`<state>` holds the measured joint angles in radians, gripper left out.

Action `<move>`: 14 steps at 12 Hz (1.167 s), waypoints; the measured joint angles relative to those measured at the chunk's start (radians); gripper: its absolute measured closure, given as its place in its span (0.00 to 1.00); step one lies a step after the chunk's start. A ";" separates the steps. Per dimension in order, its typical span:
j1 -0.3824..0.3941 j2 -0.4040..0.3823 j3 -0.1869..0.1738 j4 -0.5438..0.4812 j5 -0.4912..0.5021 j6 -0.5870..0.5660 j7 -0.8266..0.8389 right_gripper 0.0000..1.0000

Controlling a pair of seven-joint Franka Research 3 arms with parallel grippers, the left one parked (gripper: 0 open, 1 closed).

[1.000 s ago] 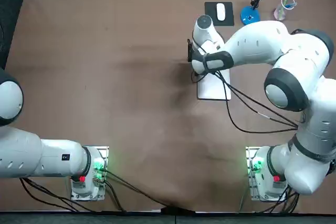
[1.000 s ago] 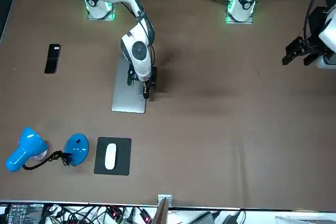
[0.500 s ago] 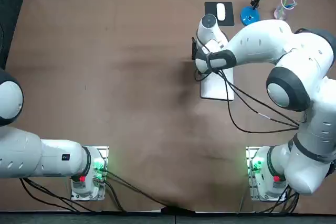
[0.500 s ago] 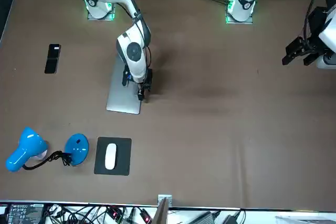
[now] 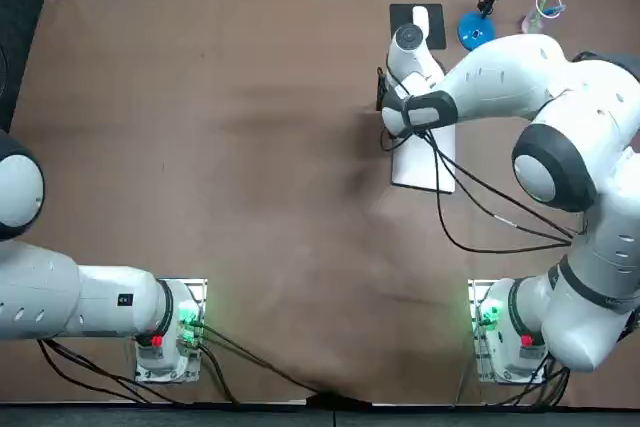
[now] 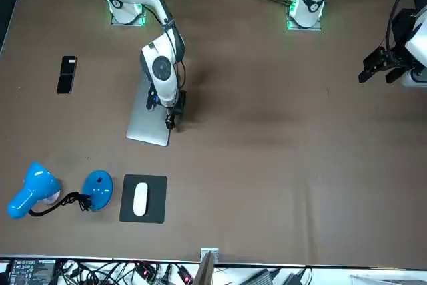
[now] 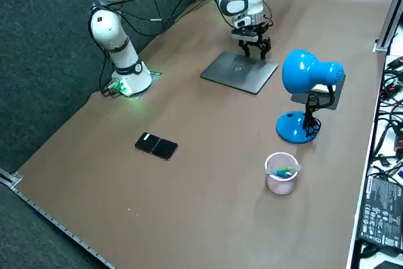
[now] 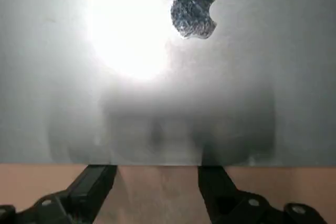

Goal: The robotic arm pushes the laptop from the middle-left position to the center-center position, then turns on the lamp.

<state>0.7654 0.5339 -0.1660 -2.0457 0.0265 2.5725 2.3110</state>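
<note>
Toward the far edge of the counter point(image 5: 200, 147), right of its middle, the closed laptop point(image 5: 430, 162) lies flat. The right tool point(image 8: 157, 182) is spread open and empty, tips against the laptop's left-facing side. Pushed off-centre, the laptop may swivel, or the tips may ride onto the thin lid. An Apple logo point(image 8: 193, 10) marks the lid; no writing is readable.

Laptop point(image 6: 143, 125) lay on table point(image 6: 267, 165), right gripper point(image 6: 171, 122) at its left edge; lamp point(image 6: 40, 188), mouse point(image 6: 140, 198) beyond; phone point(image 6: 67, 73) right.
</note>
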 joint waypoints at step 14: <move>-0.048 -0.093 -0.053 -0.164 0.000 0.010 -0.172 0.00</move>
<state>0.7172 0.4414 -0.2187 -2.2099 0.0261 2.5829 2.1391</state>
